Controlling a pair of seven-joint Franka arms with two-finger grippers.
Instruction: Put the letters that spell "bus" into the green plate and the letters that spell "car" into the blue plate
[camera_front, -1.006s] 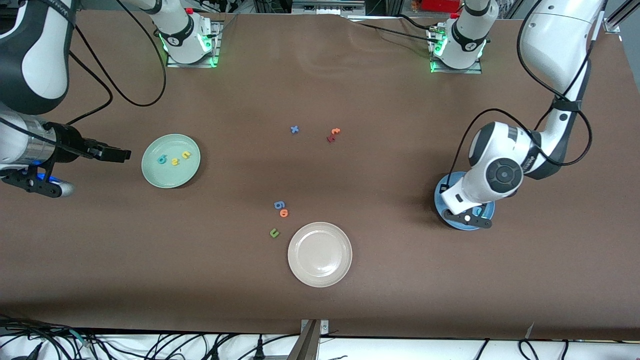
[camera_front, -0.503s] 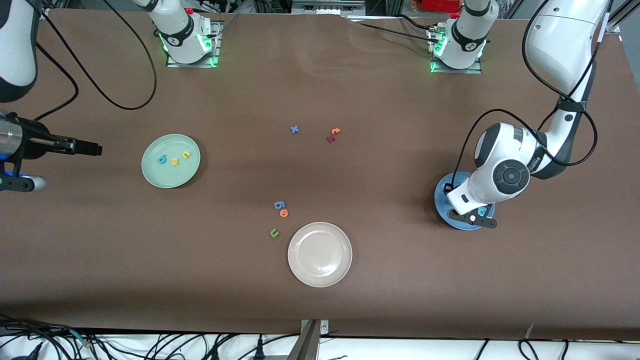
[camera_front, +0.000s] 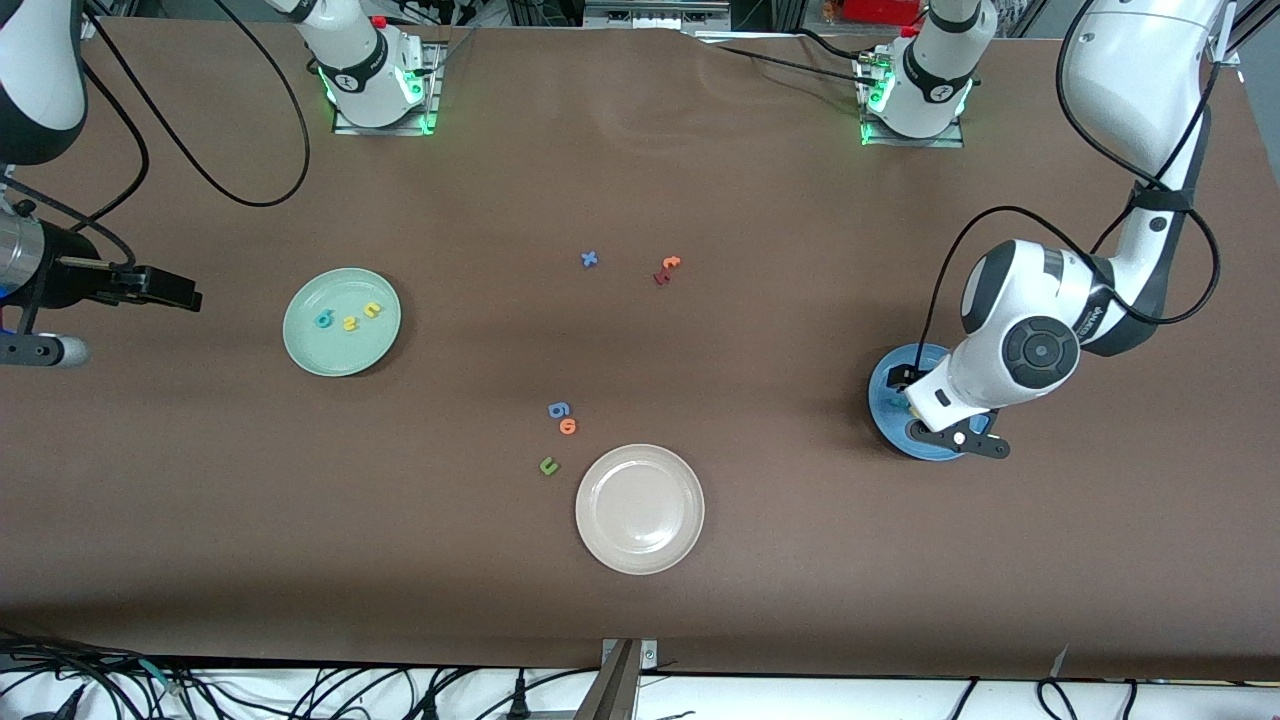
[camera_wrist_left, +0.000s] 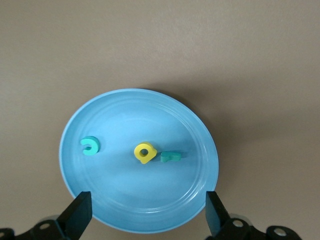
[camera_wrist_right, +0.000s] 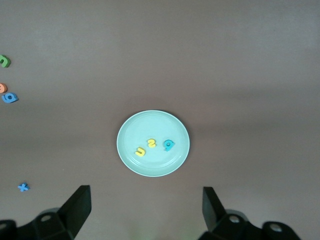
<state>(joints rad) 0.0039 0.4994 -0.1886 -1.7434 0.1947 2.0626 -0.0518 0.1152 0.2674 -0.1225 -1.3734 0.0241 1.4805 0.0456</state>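
My left gripper (camera_wrist_left: 145, 220) hangs over the blue plate (camera_wrist_left: 195, 130), fingers wide apart and empty. I read that as the drop being done, since all three "car" letters lie inside the plate: teal c (camera_wrist_left: 90, 146), yellow a (camera_wrist_left: 145, 152) and teal r (camera_wrist_left: 170, 157), the a and r just beside each other and the c apart near the rim. That plate sits at the left arm's end of the table.

My right gripper (camera_wrist_right: 145, 212) is parked high above the table near the edge at the right arm's end, fingers also spread with nothing between them. That arm is waiting, I'd say because its half is finished. The green plate (camera_front: 300, 345) holds three letters: teal b (camera_front: 324, 320), yellow s (camera_front: 350, 323) and yellow u (camera_front: 372, 310), in a loose row.

Count: three plates, including an empty white plate (camera_front: 640, 555) nearest the front camera. Six task letters, all plated. Six strays are on the bare table: blue x (camera_front: 589, 259), orange t (camera_front: 670, 263) touching a dark red letter (camera_front: 660, 277), blue 6 (camera_front: 558, 409) beside an orange o (camera_front: 568, 426), and a green u (camera_front: 548, 465). Task looks complete to me.
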